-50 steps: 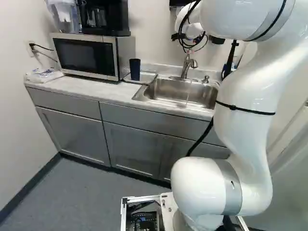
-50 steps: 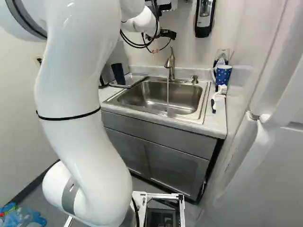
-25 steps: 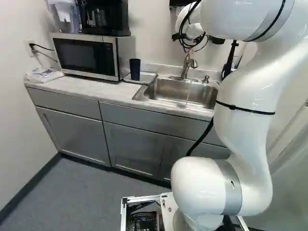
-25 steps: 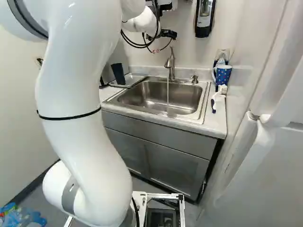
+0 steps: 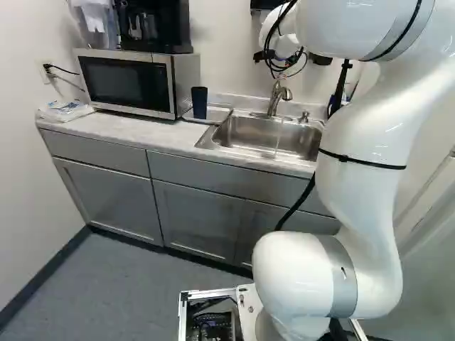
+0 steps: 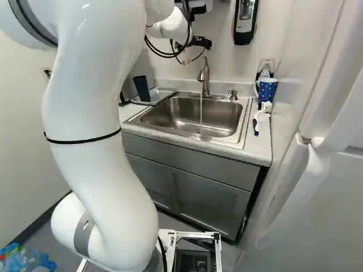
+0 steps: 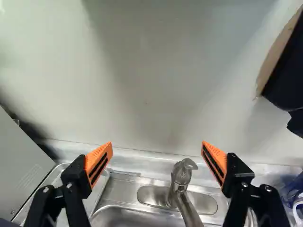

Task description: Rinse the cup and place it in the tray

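Note:
My gripper is high near the back wall, partly hidden by the wrist. In the wrist view the gripper stands wide open above the faucet, nothing between its orange pads. A dark blue cup stands at the metal tray, left of the sink. The wrist view shows the tray beside one finger, without the cup. A blue patterned mug stands right of the sink; its edge shows beyond the other finger. Water runs from the faucet into the sink.
A microwave stands left of the tray, with a coffee maker on top. A white brush lies right of the sink. A soap dispenser hangs on the wall. The counter edge runs ahead of the base.

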Available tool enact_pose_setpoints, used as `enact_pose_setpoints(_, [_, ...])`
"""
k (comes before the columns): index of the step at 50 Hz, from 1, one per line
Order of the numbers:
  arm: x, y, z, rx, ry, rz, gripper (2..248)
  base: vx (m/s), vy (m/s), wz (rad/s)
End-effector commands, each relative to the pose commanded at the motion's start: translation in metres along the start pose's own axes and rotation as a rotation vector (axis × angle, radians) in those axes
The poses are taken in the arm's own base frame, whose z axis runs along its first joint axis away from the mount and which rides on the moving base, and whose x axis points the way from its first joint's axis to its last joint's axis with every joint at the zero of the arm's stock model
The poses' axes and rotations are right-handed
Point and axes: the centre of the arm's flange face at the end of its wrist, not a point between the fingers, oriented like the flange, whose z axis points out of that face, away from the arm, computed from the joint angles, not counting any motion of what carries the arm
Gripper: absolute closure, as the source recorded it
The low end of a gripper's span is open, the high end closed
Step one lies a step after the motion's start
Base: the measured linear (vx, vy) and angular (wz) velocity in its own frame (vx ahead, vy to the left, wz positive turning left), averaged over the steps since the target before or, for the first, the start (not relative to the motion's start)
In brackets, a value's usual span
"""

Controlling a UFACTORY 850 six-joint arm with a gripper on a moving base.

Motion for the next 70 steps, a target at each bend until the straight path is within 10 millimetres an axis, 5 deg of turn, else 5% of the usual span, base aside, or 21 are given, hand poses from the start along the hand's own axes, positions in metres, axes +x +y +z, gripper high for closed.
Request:
enact_pose_setpoints(48, [-0.006, -0.001, 0.000, 0.003, -0.065, 0.000, 3, 0.000, 0.000, 0.000])
enact_pose_setpoints(70, [-0.006, -0.012, 0.016, 0.020, -0.092, -0.006, 3, 0.000, 0.000, 0.000])
